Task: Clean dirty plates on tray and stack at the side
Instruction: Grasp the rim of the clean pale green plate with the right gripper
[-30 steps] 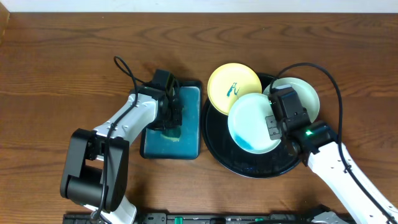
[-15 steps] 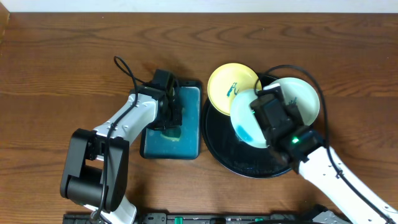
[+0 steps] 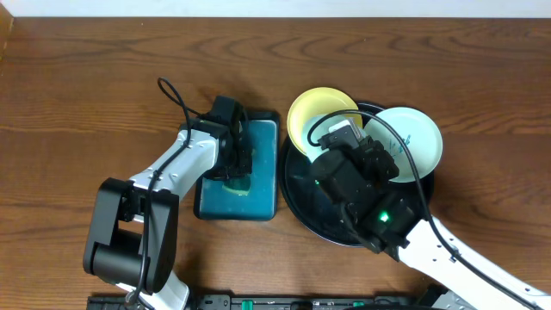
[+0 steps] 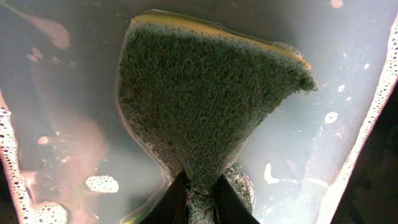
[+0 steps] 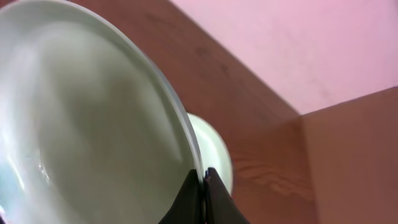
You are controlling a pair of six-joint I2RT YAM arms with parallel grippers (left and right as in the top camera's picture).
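Right now the left gripper [image 4: 199, 191] is pinched tight on the middle of a sponge [image 4: 205, 106]. The sponge's green scouring face is toward the wrist camera and a thin yellow layer shows along its far edge. It sits in cloudy, soapy water with small clusters of bubbles around it. From overhead, this arm reaches over the rectangular teal tray [image 3: 261, 151], which lies on the wooden table [image 3: 86, 86] just left of the black tray [image 3: 297, 194].

The right gripper [image 5: 202, 183] has its two fingers closed on the rim of a pale mint plate [image 5: 81, 124]. It holds the plate up on edge, tilted, with the glossy inner face filling most of the right wrist view. A faint bluish tint shows near the lower left of that face, too blurred to say what it is. From overhead, the right arm and its cable lie across the middle of the black tray and hide most of the held plate.

The yellow plate [image 3: 314, 112] rests at the upper left of the black tray and overlaps its raised rim. The arm and cable cover part of its face, so any marks on it cannot be made out. The other mint plate [image 3: 420, 138] lies at the upper right of the same tray, also reaching past the rim. The right wrist view shows it again as a pale curve behind the held plate's edge. Whether these two plates touch cannot be told, since the arm sits between them.
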